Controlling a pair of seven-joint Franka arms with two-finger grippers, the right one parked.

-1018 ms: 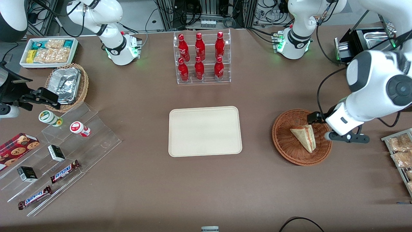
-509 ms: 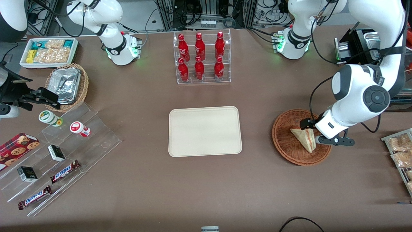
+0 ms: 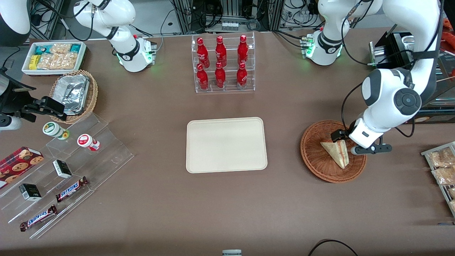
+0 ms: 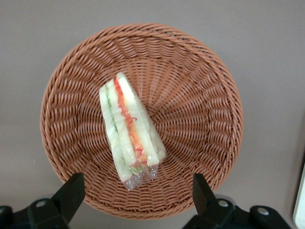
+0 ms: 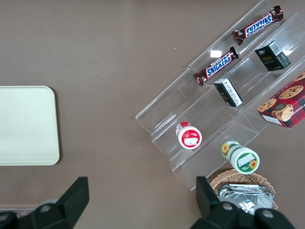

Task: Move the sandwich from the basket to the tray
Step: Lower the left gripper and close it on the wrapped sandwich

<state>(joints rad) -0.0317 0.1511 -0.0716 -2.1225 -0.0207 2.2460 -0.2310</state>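
Over the basket (image 3: 333,152) at the working arm's end of the tabletop (image 3: 227,199), the left arm folds down from its base, elbow joint high, wrist angled down over the basket's rim. Gripper (image 4: 138,196) hangs above the basket, fingers (image 4: 71,193) spread wide apart, nothing between them, not touching the sandwich (image 4: 129,130). Sandwich lies on its side in the basket bowl, wrapped, red and green filling edge showing, narrow tip away from the gripper in the wrist view; in the front view it sits (image 3: 337,152) just beside the wrist. Tray (image 3: 226,144) sits mid-tabletop, bare, well apart from the basket. Farther from the front camera than the tray: clear rack of red bottles (image 3: 222,63). Toward the parked arm's end: tan wicker basket with foil containers (image 3: 73,95), white bin of snack packets (image 3: 54,57), stepped clear display (image 3: 67,174) with Snickers bars (image 3: 71,189), small boxes, two cups, a cookie box (image 3: 18,161). Packets on a rack (image 3: 442,170) at the working arm's edge. Brown tabletop, cabling and equipment racks at the table's edge by the arm bases. Versus a second ago: the gripper has come down over the basket and turned a little, barely shifting sideways; sandwich and basket unmoved.
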